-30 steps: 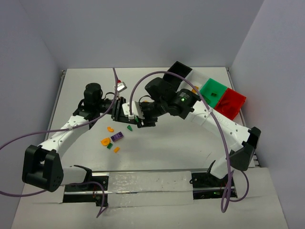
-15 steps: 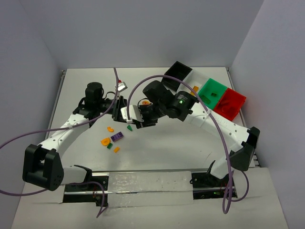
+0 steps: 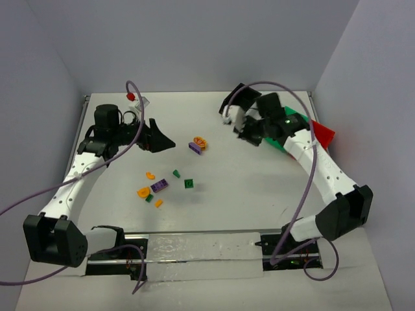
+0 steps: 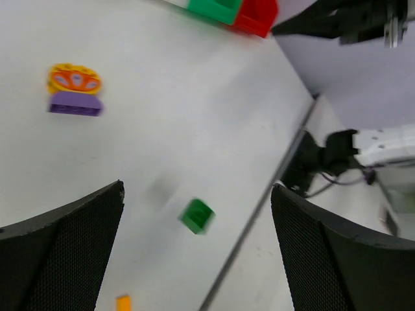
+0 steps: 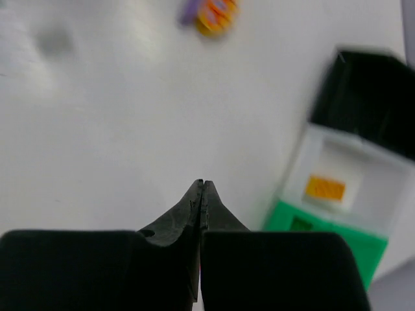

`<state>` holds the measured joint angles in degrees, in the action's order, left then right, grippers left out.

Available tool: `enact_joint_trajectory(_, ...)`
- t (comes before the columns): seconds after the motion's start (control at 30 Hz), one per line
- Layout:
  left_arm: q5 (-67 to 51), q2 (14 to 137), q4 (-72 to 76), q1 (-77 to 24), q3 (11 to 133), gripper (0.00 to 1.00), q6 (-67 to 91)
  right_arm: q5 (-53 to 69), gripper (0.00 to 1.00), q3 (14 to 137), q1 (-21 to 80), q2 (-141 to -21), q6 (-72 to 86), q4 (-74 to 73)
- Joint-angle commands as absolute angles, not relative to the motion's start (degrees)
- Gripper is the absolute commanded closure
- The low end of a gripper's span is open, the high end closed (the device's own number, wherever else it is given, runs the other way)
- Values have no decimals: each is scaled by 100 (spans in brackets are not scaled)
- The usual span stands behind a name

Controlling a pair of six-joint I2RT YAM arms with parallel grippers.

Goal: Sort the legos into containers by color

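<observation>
The table (image 3: 259, 188) carries the bin row (image 5: 337, 223) at its far right. The right gripper (image 5: 202, 184) hangs near it, tips pressed together on nothing, and the left gripper (image 4: 198, 189) hangs spread wide over the loose legos (image 3: 159, 186) at centre-left. The green brick (image 4: 197, 216) is probably light, rigid and slick, so pinch it across opposite flat side walls.

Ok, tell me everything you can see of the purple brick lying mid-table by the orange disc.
The small purple rectangular plastic brick lies flat on the white table, near its middle, apart from the other loose pieces. A round orange plastic piece with oval markings on top sits against one long side; whether clipped on or just touching is unclear. Nothing else touches it.
</observation>
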<state>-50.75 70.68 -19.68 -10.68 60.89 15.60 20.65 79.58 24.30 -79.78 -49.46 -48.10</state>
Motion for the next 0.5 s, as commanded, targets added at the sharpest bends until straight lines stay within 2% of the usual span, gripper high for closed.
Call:
enact_joint_trajectory(0.0, -3281, 6697, -2230, -1136, 5963, 1, 716, 1936, 100, 7972, 1185, -8266, -4676, -4375)
enact_joint_trajectory(0.1, -2853, 6844, -2394, -1173, 5961, 1, 507, 2136, 100, 8290, 626, -8616, -4614, -4632)
enact_joint_trajectory(0.17, -2770, 6903, -2509, -1225, 5962, 1, 303, 2373, 94, 8317, 586, -8619, -4575, -4743)
enact_joint_trajectory(0.23, -2728, 6960, -2688, -1248, 5941, 1, -100, 2731, 74, 8268, 757, -8494, -4239, -4819)
enact_joint_trajectory(0.3, -2910, 6991, -2998, -1230, 5936, 1, -738, 2921, 50, 8226, 1050, -8384, -4055, -4933)
enact_joint_trajectory(0.33, -2940, 6965, -3065, -1215, 5914, 1, -936, 3017, 42, 8132, 1307, -8322, -3933, -4991)
enact_joint_trajectory(0.47, -3110, 6864, -3097, -880, 5845, 1, -978, 3077, 30, 7527, 2325, -7902, -3484, -4781)
